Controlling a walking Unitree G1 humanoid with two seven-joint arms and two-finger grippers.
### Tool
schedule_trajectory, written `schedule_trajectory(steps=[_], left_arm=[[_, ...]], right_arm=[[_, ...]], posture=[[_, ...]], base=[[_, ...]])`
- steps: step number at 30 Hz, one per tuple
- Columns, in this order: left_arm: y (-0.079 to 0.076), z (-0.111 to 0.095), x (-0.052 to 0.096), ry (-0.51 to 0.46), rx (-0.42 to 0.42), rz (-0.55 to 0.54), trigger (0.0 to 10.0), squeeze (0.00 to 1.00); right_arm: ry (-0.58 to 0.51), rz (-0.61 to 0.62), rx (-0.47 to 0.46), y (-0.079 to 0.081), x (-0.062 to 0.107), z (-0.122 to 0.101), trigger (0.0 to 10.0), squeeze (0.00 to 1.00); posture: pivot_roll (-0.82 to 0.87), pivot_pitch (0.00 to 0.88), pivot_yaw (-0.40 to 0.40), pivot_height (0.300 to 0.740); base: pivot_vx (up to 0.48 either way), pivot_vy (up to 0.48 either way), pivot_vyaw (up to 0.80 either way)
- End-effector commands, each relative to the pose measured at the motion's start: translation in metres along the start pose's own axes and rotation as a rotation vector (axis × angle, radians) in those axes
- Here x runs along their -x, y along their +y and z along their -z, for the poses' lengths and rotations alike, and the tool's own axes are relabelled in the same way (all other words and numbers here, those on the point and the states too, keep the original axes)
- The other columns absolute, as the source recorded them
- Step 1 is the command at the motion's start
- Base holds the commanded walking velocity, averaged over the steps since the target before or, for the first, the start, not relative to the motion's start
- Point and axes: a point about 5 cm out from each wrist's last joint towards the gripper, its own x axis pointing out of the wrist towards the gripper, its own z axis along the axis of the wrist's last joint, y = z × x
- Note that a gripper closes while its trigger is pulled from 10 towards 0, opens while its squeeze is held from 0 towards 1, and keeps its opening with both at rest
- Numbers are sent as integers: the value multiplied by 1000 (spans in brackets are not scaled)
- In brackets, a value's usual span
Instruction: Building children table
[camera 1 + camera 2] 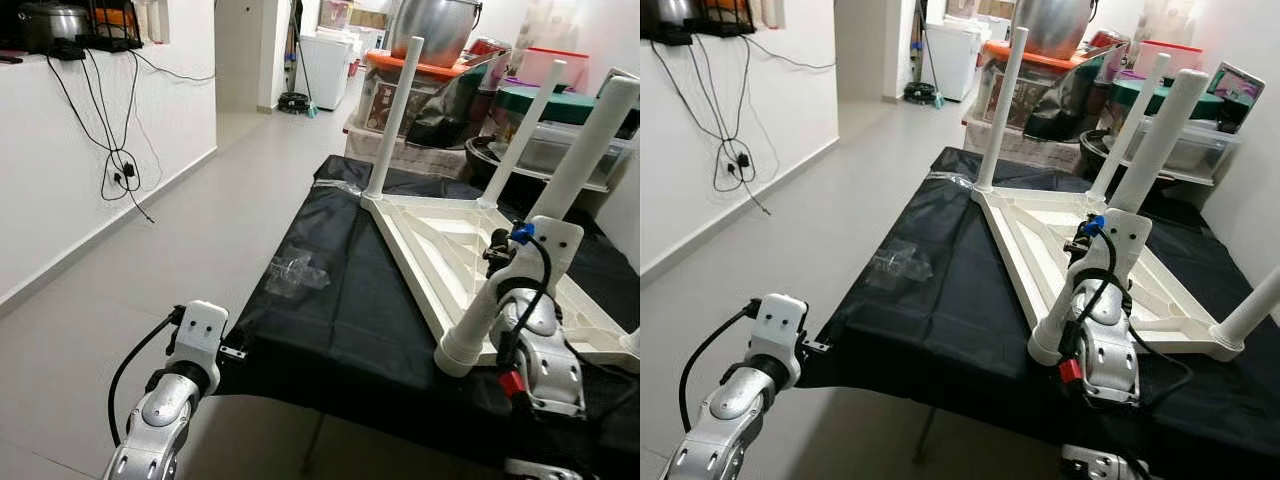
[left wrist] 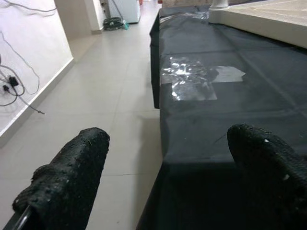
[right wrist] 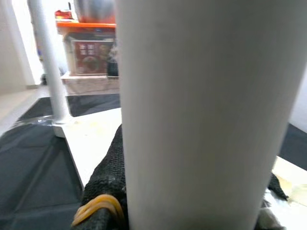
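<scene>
A white children's table (image 1: 440,250) lies upside down on a black-covered surface (image 1: 330,330). Two white legs stand at its far corners, one on the left (image 1: 395,115) and one on the right (image 1: 522,135). A third leg (image 1: 1250,312) stands at the right corner. My right gripper (image 3: 192,191) is shut on the near leg (image 1: 575,165), whose foot rests at the table's near corner; its black fingers (image 3: 103,184) hug the tube. Low at the surface's near left edge, my left gripper (image 2: 168,177) is open with nothing between its fingers (image 2: 67,179).
Strips of clear tape are stuck on the black cover left of the table. Storage boxes (image 1: 400,95) and a large metal pot (image 1: 435,25) crowd the back. A white wall with hanging cables (image 1: 115,150) runs along the left, with open tiled floor (image 1: 180,250) between.
</scene>
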Motion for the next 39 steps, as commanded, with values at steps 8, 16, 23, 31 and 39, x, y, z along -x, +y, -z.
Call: schedule_trajectory(steps=[8,16,23,31,39], left_arm=[[0,5,1,16,-11,-14,10000,0],[0,4,0,11,-15,-7,10000,0],[-1,3,-2,6,-18,3,10000,0],[-1,2,-2,3,-20,7,10000,0],[0,3,-2,5,-21,8,10000,0]], right_arm=[[210,74,39,7,12,41,0,0],[180,35,48,7,10,31,10000,0],[148,44,55,0,9,25,10000,141],[102,0,49,2,11,12,10000,20],[58,-13,53,-8,8,0,10000,1000]], posture=[[114,0,-140,740],[109,0,-131,740],[106,0,-127,740],[105,0,-123,740],[98,0,-121,740]], base=[[0,0,0],[0,0,0],[0,0,0],[0,0,0],[0,0,0]])
